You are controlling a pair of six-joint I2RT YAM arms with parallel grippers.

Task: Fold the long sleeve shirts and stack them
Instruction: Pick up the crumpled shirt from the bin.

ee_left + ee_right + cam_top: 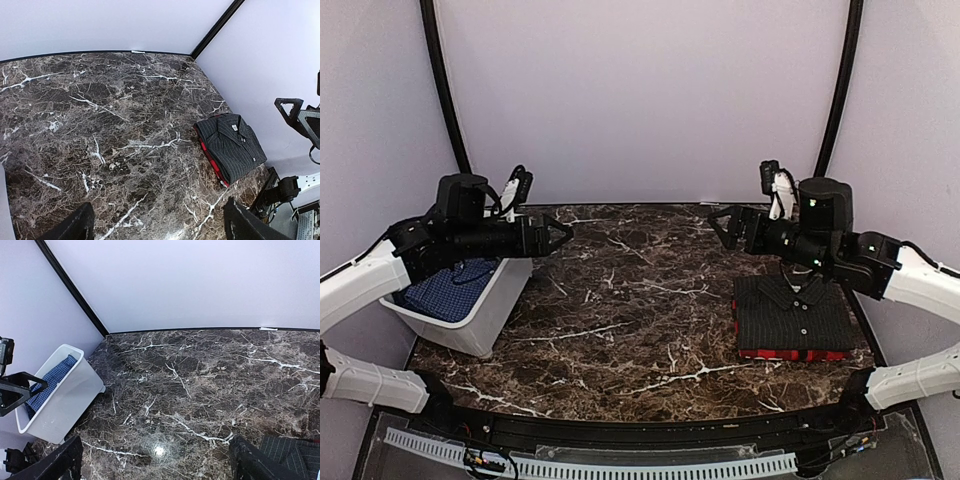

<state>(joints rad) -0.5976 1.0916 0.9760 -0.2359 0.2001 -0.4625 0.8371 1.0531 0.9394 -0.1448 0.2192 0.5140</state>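
Both arms are hovering over the dark marble-patterned table (620, 310) right now. The left gripper (558, 237) has its fingers spread wide with nothing between them, up above the far left of the table, right next to the white plastic bin (470, 335). The right gripper (718, 226) is the same deal: spread wide and empty, over the far right, just beyond the stack.

What I'd worry about is the blue-and-white checked shirt (450, 292), which sits loosely bunched down inside that bin, not folded yet. Reaching in, a finger could clip the bin wall and shove or tip it. It could also pinch only one layer, so the shirt comes out as a dangling bunch that's hard to lay flat. Dragging it across could also bump the stack.

That stack looks good though. The black pinstriped button-up shirt (795, 312) is folded into a neat rectangle, collar at the far end. It lies on a folded red-and-black plaid shirt (790, 354) whose edge peeks out along the near side, on the near right of the table.
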